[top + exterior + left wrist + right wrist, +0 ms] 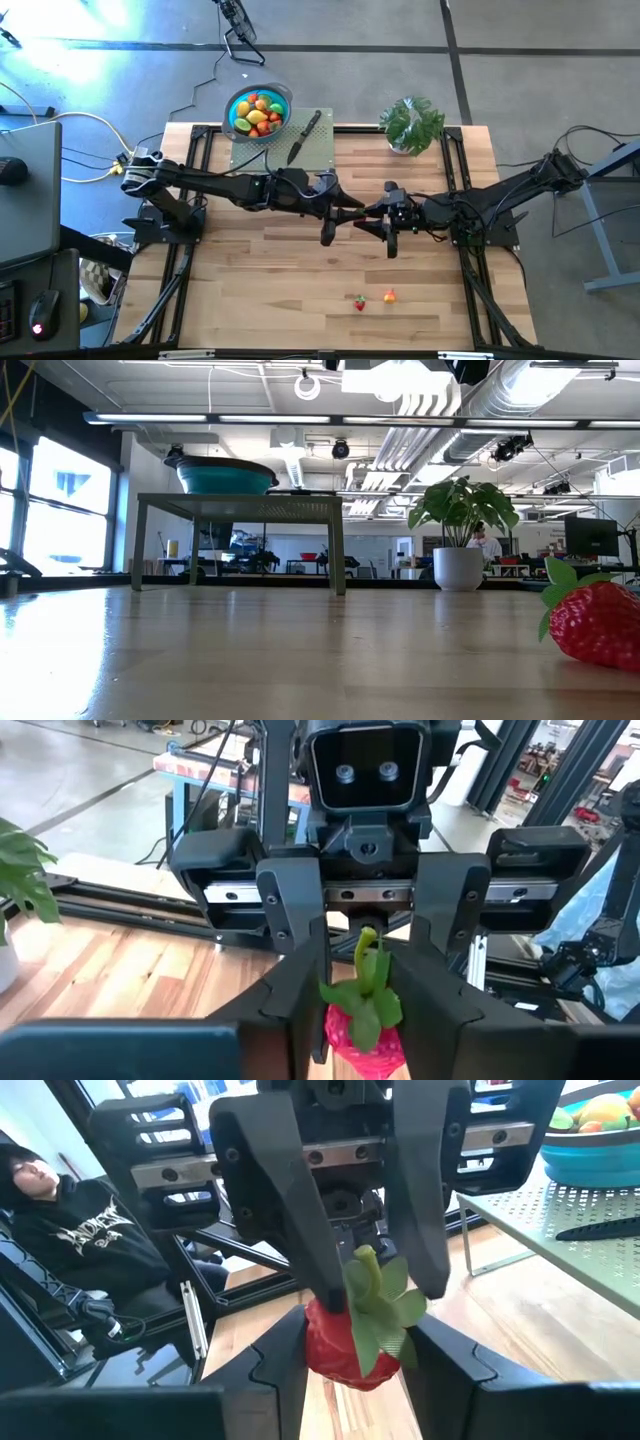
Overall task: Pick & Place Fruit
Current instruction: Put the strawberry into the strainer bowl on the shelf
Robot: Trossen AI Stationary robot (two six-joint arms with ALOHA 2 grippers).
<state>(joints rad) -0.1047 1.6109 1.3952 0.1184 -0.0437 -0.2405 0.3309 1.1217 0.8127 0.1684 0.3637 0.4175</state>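
High view: blue bowl (236, 102) full of fruit (258, 114); both end effectors clamped on strawberry (362, 1020).

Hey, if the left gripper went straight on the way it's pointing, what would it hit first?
The strawberry, right at the left gripper fingertips. Directly behind it is the right gripper, facing head-on and gripping the same fruit.

I log a red strawberry (345, 1342) with green leaves between black fingers; blue bowl (259, 113) of yellow, orange, red, green fruit; pale wood table (300, 280); green plant (411, 124), pot apparently white.
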